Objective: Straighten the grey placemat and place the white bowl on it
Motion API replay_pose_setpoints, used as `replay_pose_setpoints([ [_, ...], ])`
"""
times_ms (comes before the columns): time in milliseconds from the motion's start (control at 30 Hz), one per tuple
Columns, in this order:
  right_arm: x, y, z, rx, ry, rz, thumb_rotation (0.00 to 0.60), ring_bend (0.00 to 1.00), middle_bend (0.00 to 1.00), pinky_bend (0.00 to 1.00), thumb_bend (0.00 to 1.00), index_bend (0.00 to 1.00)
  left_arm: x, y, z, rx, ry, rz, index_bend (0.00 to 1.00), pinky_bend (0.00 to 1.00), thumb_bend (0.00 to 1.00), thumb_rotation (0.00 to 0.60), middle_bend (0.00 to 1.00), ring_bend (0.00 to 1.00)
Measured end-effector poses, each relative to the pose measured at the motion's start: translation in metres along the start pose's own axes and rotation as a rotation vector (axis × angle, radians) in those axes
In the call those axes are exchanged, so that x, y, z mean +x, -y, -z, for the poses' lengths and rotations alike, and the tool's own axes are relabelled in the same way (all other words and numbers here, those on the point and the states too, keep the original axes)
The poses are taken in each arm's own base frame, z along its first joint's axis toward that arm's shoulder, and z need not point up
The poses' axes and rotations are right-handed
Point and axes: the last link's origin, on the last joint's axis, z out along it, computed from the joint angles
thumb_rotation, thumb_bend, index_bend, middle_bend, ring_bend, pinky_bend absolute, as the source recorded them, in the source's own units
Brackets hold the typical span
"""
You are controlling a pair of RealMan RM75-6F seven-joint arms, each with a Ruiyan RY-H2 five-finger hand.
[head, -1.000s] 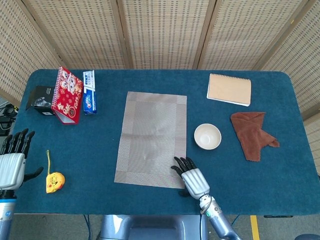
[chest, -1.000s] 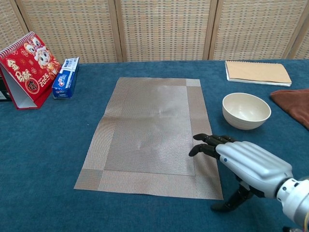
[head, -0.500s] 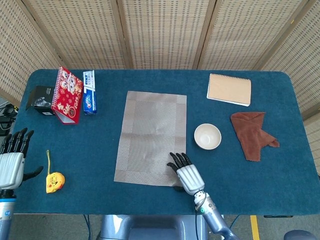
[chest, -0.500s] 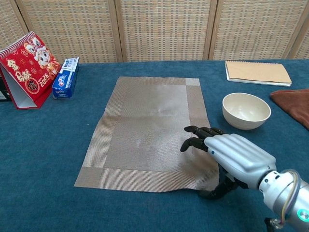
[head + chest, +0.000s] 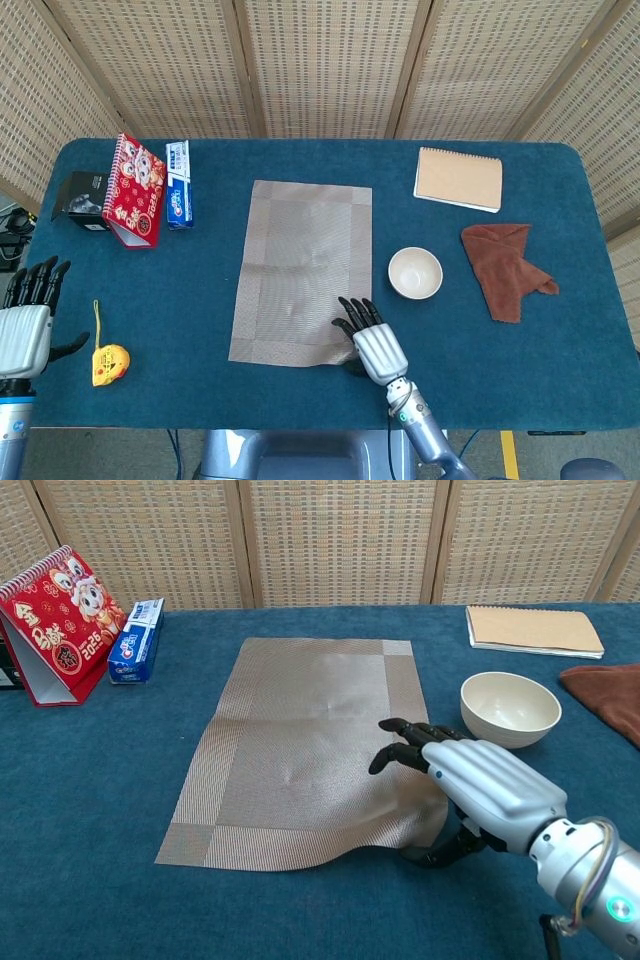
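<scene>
Under the right hand (image 5: 480, 790), the placemat (image 5: 298, 268) has its near corner lifted by the thumb below, the fingers above still open. The bowl (image 5: 509, 709) sits just beyond. The left hand (image 5: 24, 325) hangs spread, empty.

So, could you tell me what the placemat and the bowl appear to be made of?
Grey placemat: probably woven vinyl or similar fibre; a fine ribbed weave shows and its near corner bends limply. White bowl: smooth, matte cream; ceramic or plastic, cannot tell which.
</scene>
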Motion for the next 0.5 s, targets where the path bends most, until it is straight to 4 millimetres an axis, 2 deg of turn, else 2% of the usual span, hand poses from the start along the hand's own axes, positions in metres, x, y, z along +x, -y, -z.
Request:
replay_pose_setpoints([
  [200, -0.0028, -0.0061, -0.0072, 0.003, -0.049, -0.023, 0.600, 0.00, 0.00, 0.00, 0.37, 0.49, 0.0014, 0.0010, -0.0007, 0.007, -0.006, 0.009, 0.00, 0.00, 0.14, 0.600, 0.00, 0.00],
  [500, -0.0037, -0.0080, -0.0091, 0.001, -0.076, -0.028, 0.600, 0.00, 0.00, 0.00, 0.36, 0.55, 0.0005, 0.0004, -0.0008, 0.008, -0.005, 0.010, 0.00, 0.00, 0.15, 0.600, 0.00, 0.00],
])
